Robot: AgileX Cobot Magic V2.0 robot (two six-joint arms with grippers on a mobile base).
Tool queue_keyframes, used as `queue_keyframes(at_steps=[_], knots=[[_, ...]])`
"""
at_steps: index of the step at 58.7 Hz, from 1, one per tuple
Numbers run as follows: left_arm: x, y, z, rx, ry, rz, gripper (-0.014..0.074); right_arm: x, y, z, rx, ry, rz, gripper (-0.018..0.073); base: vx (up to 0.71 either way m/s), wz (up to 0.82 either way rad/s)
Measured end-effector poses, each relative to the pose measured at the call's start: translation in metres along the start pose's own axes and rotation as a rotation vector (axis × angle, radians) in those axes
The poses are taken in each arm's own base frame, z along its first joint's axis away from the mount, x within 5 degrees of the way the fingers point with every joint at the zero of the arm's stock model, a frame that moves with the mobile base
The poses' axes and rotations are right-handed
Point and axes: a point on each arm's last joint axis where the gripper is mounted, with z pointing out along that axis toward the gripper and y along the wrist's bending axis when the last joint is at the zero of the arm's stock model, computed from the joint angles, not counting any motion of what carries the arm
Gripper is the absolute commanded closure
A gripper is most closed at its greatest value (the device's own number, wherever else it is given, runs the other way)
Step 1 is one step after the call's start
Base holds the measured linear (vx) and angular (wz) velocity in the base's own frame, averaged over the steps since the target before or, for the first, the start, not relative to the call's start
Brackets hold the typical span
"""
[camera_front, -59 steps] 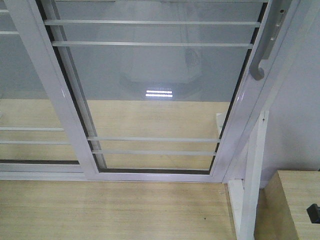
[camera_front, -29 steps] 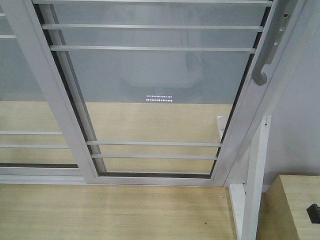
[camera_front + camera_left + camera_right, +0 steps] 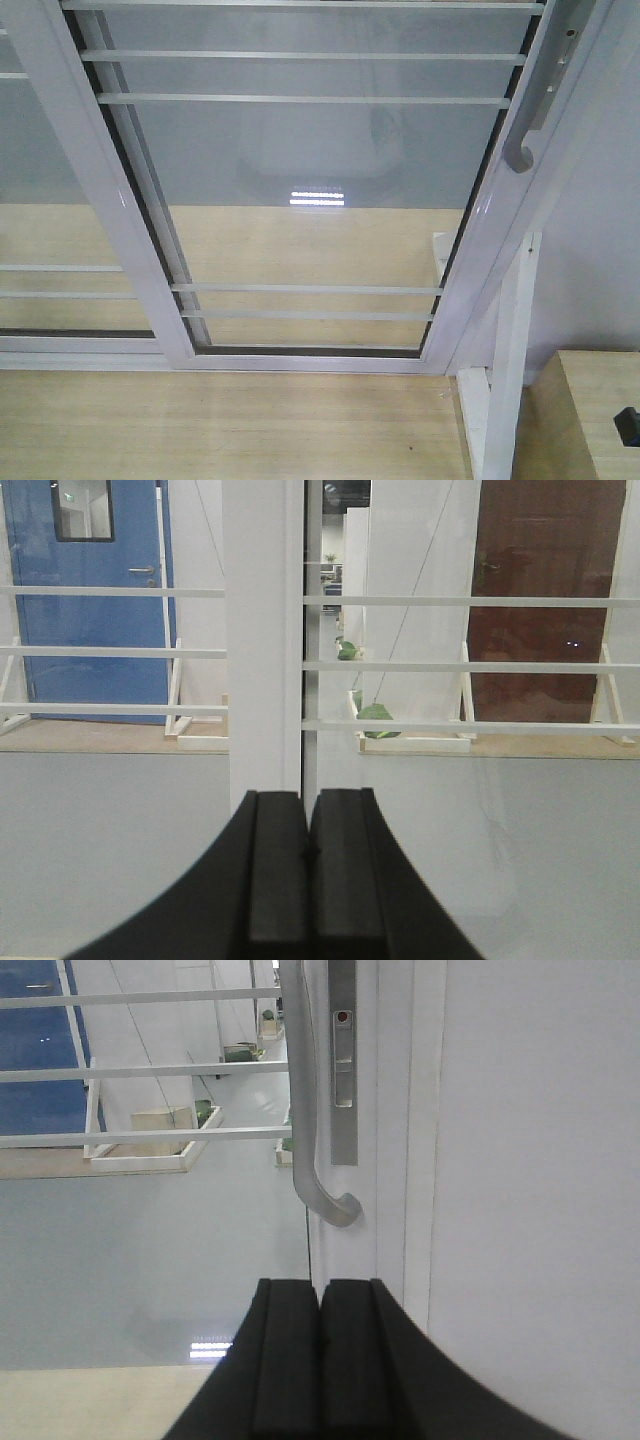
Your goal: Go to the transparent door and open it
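White-framed glass fills the scene: the transparent door [image 3: 310,180] stands, apparently shut, on the pale wood floor [image 3: 220,420], its upright grey handle [image 3: 300,1110] rising along the right edge. The right gripper [image 3: 320,1285], fingers pressed together and empty, points just beneath the handle's hooked end, nearer than the left gripper [image 3: 305,802], likewise closed on nothing.

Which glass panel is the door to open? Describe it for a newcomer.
Ahead, past the wooden floor, stand white-framed glass panels. The door is the central one. Unlike the left panel, it has a curved grey handle on its right edge.
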Motion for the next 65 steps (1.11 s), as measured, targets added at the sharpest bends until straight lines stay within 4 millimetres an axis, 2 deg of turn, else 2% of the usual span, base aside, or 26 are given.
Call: queue_keyframes(at_steps=[65], knots=[[-0.0001, 0.0, 0.0, 0.0, -0.001, 0.0, 0.0602, 0.0, 0.0, 0.0, 0.0, 0.0, 0.0, 0.0568, 0.0, 0.0]])
